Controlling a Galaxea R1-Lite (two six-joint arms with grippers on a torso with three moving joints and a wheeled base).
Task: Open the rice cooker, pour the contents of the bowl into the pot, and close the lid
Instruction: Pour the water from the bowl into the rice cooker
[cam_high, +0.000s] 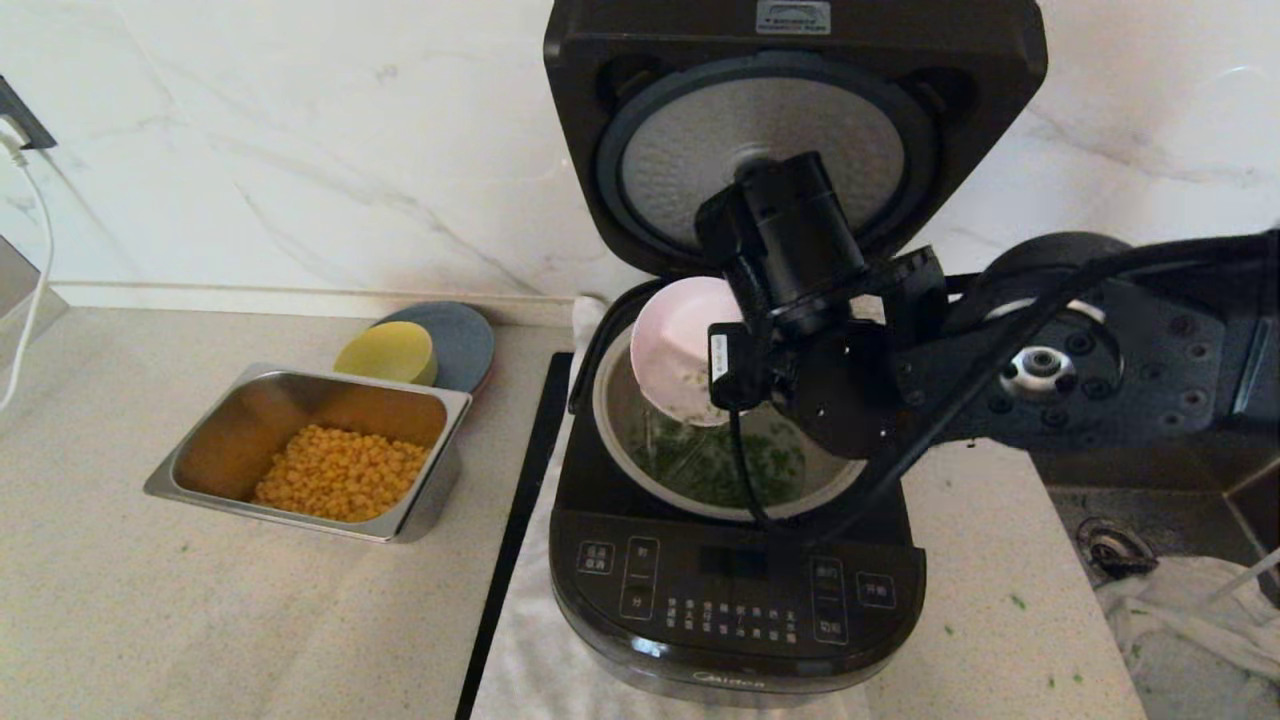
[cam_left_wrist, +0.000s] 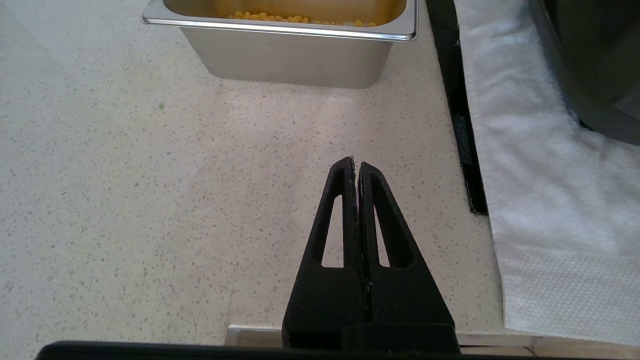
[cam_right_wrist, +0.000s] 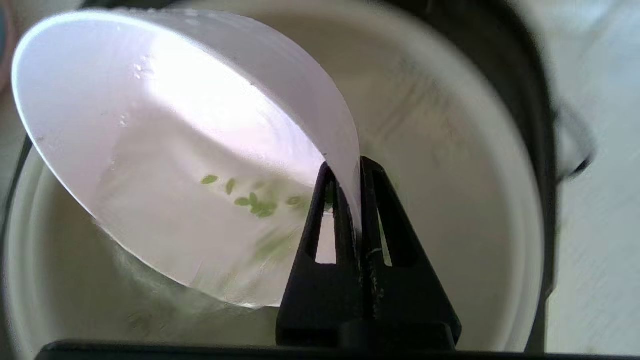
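Head view: right pincer (cam_right_wrist: 352, 167) clamps the tipped bowl (cam_high: 682, 345) over the pot (cam_high: 620, 420); left pincer (cam_left_wrist: 356, 166) clenched.

A steel tray (cam_high: 440, 470) of corn (cam_high: 340, 485) sits beside a yellow dish (cam_high: 388, 352).

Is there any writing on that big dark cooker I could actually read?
"Midea": pale script on the front lip of the dark glossy rice cooker.
White characters on its button panel: too small to read.
Grey label on the raised lid: blurred, unreadable.
Nothing else carries text.
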